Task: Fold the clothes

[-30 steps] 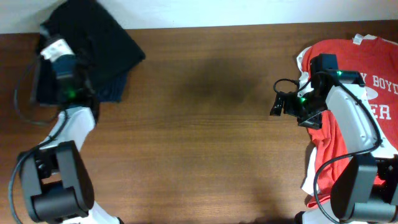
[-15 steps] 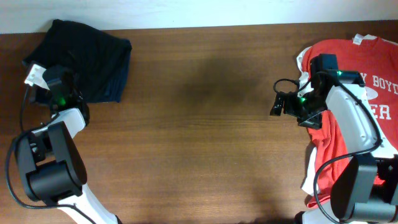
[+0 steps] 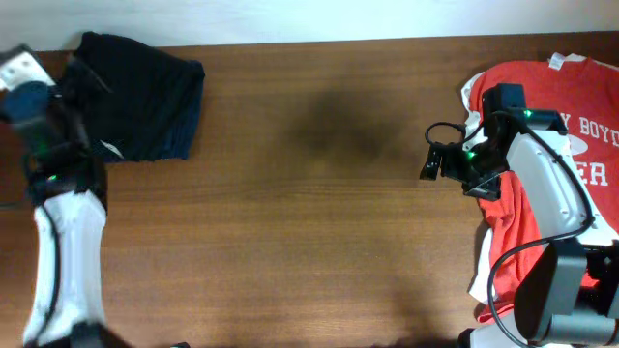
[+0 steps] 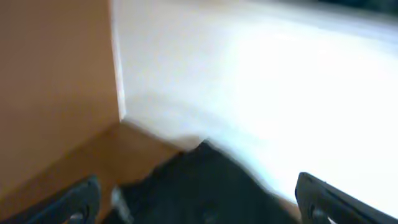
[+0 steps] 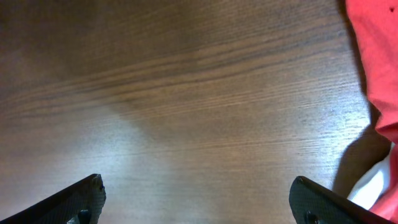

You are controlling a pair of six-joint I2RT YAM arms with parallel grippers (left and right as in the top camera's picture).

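1. Presently finds the left claw (image 4: 199, 188) spread wide and holding nothing, tilted up toward a pale wall (image 4: 261, 81) and blurred in the overhead view.
2. Places the black garment (image 3: 140, 97) just ahead of and below that claw, bunched in a rumpled heap at the far corner of the worktop (image 3: 319, 222). Shows a navy garment (image 3: 182, 140) at the heap's edge, on the side away from the claw. Cannot tell whether claw and cloth touch.
3. Finds the right claw (image 5: 198, 186) likewise wide apart and empty, hovering over bare wood, with the red T-shirt (image 3: 571, 126) behind it and off to its right, lying partly under the arm.
4. Judges the clothes soft, light and limp: nothing stiff to push against, and likely to sag, stretch and drag their folds along when lifted. Probably slides easily on the smooth wood.
5. Suggests pinching at a hem, shoulder seam or corner, through a single layer if possible. Advises against the thick middle of the heap, which would only raise a lump.
6. Calls for spreading flat before any fold. Risks catching two layers at once, or pulling the navy garment along with the black one.
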